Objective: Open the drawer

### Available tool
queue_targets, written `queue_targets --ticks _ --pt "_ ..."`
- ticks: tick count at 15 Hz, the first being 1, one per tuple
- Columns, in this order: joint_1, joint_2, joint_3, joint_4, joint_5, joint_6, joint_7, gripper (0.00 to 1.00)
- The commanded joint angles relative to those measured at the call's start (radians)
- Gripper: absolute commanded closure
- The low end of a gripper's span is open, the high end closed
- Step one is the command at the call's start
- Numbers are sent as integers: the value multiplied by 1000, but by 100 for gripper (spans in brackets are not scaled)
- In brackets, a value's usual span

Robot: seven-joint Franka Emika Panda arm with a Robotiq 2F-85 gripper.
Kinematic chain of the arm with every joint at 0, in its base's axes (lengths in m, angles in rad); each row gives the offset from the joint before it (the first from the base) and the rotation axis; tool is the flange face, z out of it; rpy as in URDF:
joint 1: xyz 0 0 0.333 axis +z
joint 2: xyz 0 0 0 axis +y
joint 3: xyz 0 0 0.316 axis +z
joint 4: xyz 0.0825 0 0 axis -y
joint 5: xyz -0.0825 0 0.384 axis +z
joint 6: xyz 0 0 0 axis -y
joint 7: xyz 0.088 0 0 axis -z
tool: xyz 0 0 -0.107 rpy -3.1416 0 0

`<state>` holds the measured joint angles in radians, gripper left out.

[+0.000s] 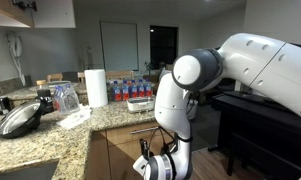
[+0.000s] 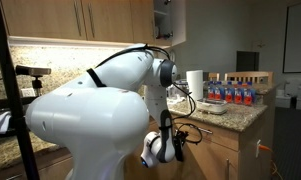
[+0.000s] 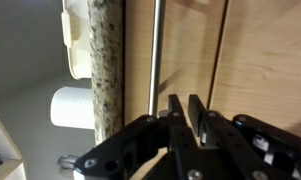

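The drawer (image 3: pixel 185 50) is a light-brown wood front under the granite counter edge, and it looks closed. Its silver bar handle (image 3: pixel 155 50) runs along the front, just left of my fingers in the wrist view. My gripper (image 3: pixel 185 105) has its two black fingers nearly together with nothing between them. The fingers sit close in front of the wood, beside the handle and not around it. In both exterior views the gripper (image 1: pixel 155 160) (image 2: pixel 162 148) hangs low in front of the cabinet, below the drawer handle (image 1: pixel 142 130). The drawer's inside is hidden.
The granite counter (image 1: pixel 50 140) holds a paper towel roll (image 1: pixel 96 87), a dark pan (image 1: pixel 20 120), a tray and water bottles (image 1: pixel 130 88). A black piece of furniture (image 1: pixel 260 120) stands close by. The arm's large white body (image 2: pixel 80 130) blocks much of an exterior view.
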<state>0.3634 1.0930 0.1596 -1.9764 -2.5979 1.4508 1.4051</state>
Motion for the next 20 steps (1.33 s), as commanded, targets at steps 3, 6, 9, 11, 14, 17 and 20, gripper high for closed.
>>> queue_targets --ticks 3,6,9,11,14,17,20 --pt "20 15 64 -55 0 -56 -11 96" --pt "2 9 81 -57 0 -54 -21 69" --pt "-19 5 87 -42 7 -51 -23 51" --pt "-31 -2 84 -35 6 -37 -31 38" --pt "-49 -21 78 -31 3 -24 -37 19" --pt "-68 -49 73 -23 0 2 -55 2" --pt "-87 -67 67 2 1 38 -83 0"
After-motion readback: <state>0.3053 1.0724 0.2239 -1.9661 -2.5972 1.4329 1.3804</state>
